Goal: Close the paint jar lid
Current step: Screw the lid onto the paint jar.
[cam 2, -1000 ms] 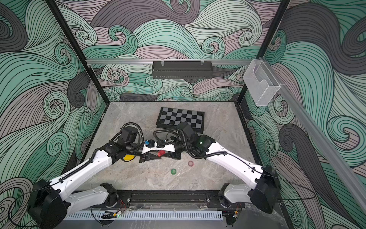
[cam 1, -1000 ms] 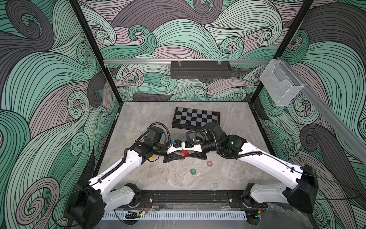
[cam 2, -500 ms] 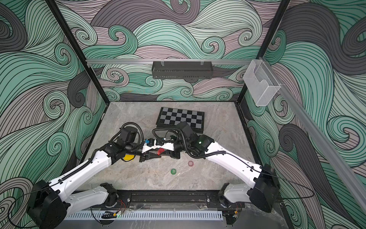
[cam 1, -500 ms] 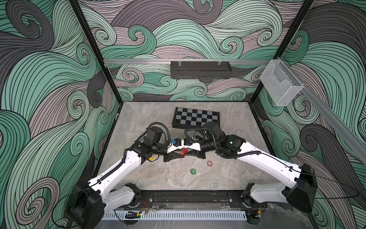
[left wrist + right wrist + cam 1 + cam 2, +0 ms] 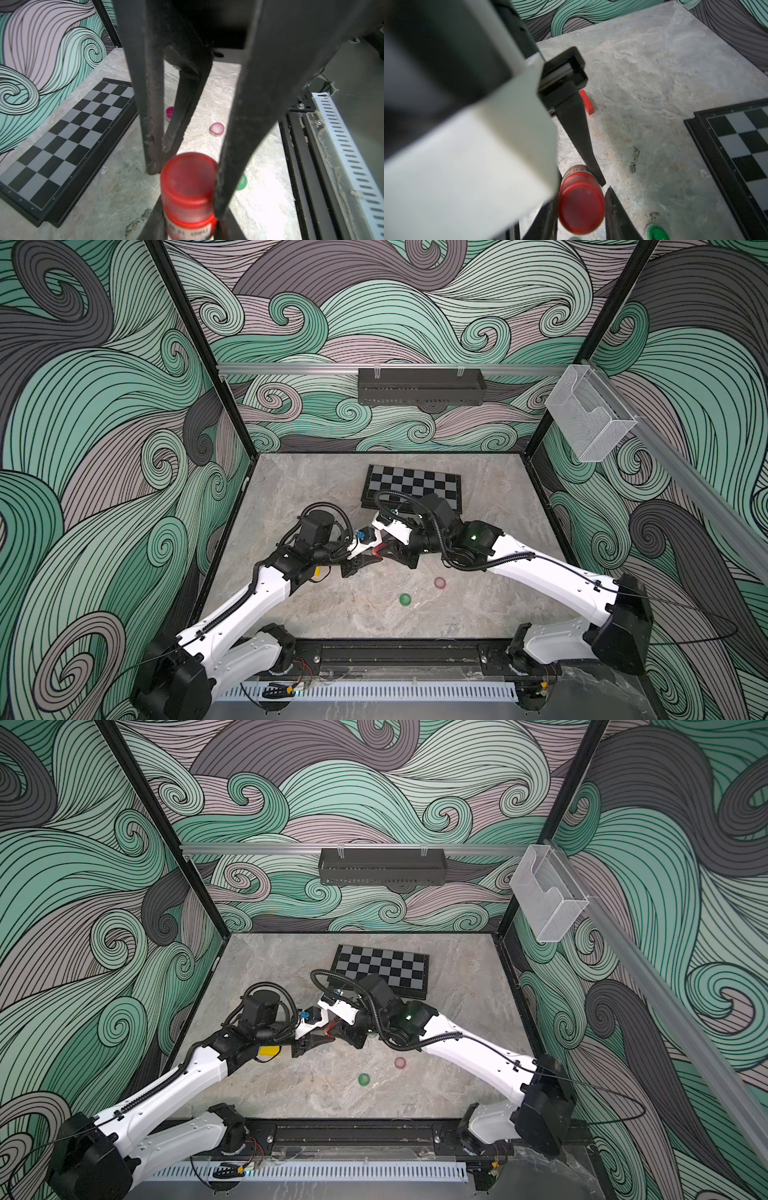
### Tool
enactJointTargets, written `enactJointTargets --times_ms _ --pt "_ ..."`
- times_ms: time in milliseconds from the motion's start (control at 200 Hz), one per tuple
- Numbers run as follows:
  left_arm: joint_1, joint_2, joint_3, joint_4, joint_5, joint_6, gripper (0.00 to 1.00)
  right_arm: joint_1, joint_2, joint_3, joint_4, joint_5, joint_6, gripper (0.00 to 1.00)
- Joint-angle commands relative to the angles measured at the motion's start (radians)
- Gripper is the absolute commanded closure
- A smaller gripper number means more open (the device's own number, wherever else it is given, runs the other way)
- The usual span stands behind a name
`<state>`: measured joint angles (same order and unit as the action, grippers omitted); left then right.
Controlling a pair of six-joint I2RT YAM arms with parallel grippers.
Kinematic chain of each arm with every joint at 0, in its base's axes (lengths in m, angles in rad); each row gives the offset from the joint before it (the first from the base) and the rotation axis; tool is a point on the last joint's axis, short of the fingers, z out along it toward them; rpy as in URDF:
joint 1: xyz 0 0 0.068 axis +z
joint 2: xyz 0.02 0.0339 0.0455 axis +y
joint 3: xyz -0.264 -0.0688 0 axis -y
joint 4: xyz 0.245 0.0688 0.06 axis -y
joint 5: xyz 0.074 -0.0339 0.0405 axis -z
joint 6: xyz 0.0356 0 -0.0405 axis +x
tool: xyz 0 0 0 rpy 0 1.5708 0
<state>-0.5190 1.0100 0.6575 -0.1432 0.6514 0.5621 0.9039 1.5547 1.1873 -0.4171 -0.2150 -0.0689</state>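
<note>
the jar (image 5: 187, 225) is squeezed by the left gripper (image 5: 188, 233) — both jaws pressed on it. the lid (image 5: 581, 207) is pinched tight by the right gripper (image 5: 581, 217).

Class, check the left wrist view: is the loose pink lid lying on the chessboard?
No, the pink lid lies on the bare marble tabletop, well clear of the chessboard.
</note>
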Motion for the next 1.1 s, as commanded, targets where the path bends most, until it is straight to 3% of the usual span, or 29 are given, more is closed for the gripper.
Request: enactJointTargets --times_ms 0,305,665,766,936,1096 --pt "-0.013 -0.04 0.011 0.149 0.028 -0.007 0.74 0.046 0.08 0.093 -0.045 0.105 0.26 1.0" --pt "-0.012 -0.05 0.01 0.154 0.0 -0.011 0.74 0.11 0.207 0.241 -0.194 0.168 0.661 1.0" --pt "-0.012 -0.061 0.004 0.16 -0.024 -0.013 0.73 0.141 0.247 0.307 -0.193 0.143 0.722 0.96" --pt "-0.012 -0.063 0.005 0.157 -0.024 -0.013 0.74 0.139 0.215 0.311 -0.193 0.15 0.672 0.83" --pt "-0.012 -0.062 0.006 0.15 -0.019 -0.019 0.74 0.103 0.123 0.29 -0.192 0.162 0.555 0.5" --pt "-0.013 -0.059 0.009 0.143 -0.013 -0.018 0.74 0.05 0.027 0.245 -0.191 0.193 0.439 0.34"
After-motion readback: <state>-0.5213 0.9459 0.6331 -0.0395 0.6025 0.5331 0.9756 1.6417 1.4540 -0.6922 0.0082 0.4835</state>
